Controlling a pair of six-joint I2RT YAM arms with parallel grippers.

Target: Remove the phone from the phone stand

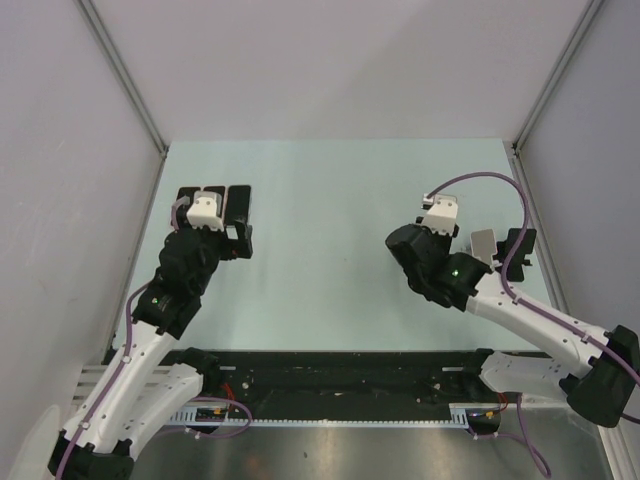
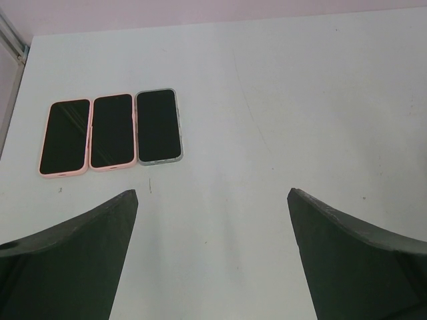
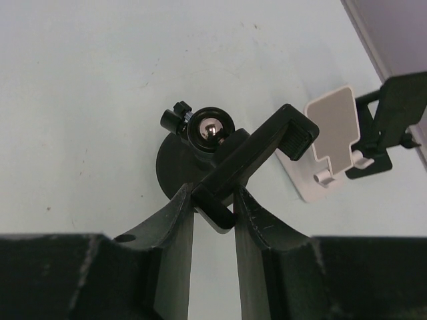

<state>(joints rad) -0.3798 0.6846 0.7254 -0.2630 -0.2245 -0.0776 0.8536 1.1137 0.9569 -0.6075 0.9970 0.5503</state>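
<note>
The right end effector (image 3: 213,195) is closed on the clamp bar (image 3: 257,152) of the stand (image 3: 167,175). Both fingers are pinched flat against the bar's near end, probably because that is the narrowest part to grab and it steadies the stand. The bar is tilted up to the right on a ball joint (image 3: 212,130), with a small lock knob (image 3: 175,117) just beside it and a round base under it on the worktop (image 3: 87,80). No phone is seen in this clamp. A white stand (image 3: 330,140) and a black stand (image 3: 397,107) are set close together to the right near the wall, and both look empty, though the black one is partly cut off. The left end effector (image 2: 212,195) is held wide open above bare worktop, gripping nothing. A pink phone (image 2: 65,137), a second pink phone (image 2: 112,131) and a grey phone (image 2: 159,125) are laid flat ahead of it, screen up, side by side with edges touching, at the far left. The tidy row suggests a drop-off spot kept well apart from the stands so the arms are not crossed. No phone is seen left in a stand, so the task is judged done or nearly done for this stand. If the grip is let go carelessly, the stand could be tipped.
</note>
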